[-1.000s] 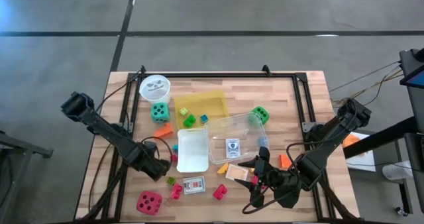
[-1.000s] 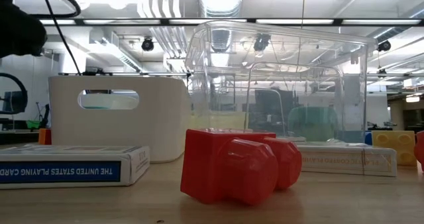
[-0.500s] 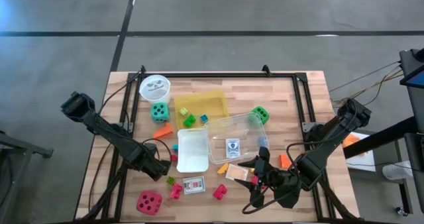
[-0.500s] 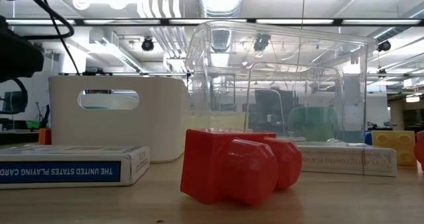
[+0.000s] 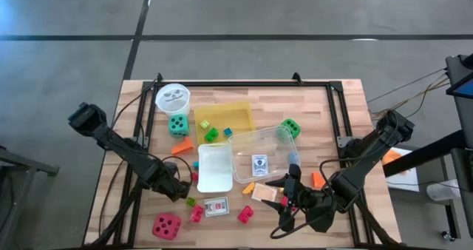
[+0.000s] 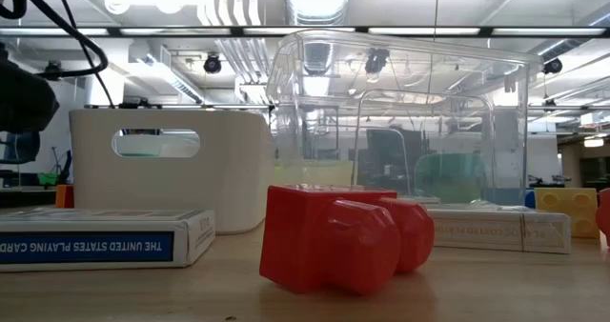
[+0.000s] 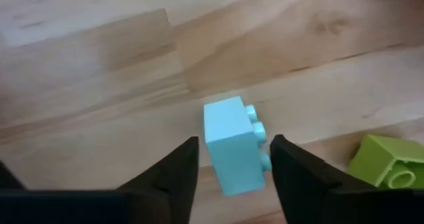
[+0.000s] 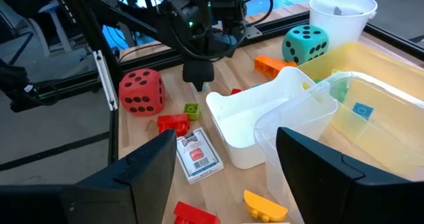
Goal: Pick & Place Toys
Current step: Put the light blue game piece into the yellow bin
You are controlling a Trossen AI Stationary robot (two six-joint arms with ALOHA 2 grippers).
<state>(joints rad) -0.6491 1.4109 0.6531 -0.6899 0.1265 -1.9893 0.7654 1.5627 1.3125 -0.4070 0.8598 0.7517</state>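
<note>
- Left gripper (image 7: 230,159) is low over the table (image 7: 99,71); fingers straddle a light blue block (image 7: 230,146), a gap visible on each side, not clamped.
- A green block (image 7: 389,166) lies near, off one fingertip.
- Right gripper (image 8: 222,177) hovers, fingers spread, holding nothing; white bin (image 8: 258,121) and card pack (image 8: 198,155) lie ahead.

Both dark arms reaching in, one hand on each side of the counter

The left arm's dark two-finger hand (image 5: 179,186) is tipped steeply down by the near-left part of the counter (image 5: 336,113). From its wrist view the two fingers (image 7: 173,174) stand apart with a gap between them, just off the wood. The right arm comes in from the far right edge, elbow bent, and its dark two-finger hand (image 5: 287,193) hovers high near the front edge, pointing toward the left, fingers (image 8: 151,168) spread wide with nothing between them.
</note>
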